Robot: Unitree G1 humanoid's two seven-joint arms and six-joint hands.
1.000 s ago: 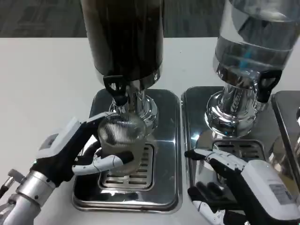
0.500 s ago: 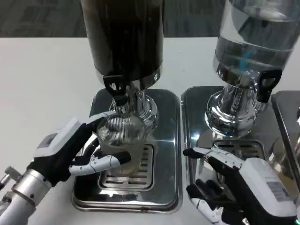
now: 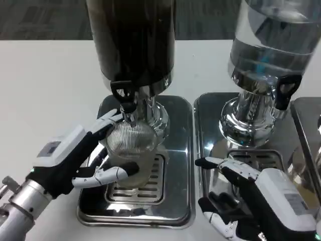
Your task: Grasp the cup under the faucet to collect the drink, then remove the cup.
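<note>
Behind left hand (image 3: pixel 75 160), cup (image 3: pixel 131 150) half-hidden

Left hand (image 3: pixel 75 160) is letting go of a clear ribbed cup (image 3: pixel 131 153), its fingers (image 3: pixel 108 174) opening around the wall. The cup stands over the slotted grate of a steel drip tray (image 3: pixel 175 165), beneath the black faucet (image 3: pixel 124 95) of the dark dispenser (image 3: pixel 133 37). Right hand (image 3: pixel 256 201) hovers with spread fingers over the adjacent tray (image 3: pixel 208 130) below the clear dispenser (image 3: pixel 273 40). White desk (image 3: pixel 45 90).

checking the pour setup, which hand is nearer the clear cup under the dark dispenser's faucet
Left. The left hand is opening around the clear cup; the right hand hovers apart, over the neighbouring drip tray.
</note>
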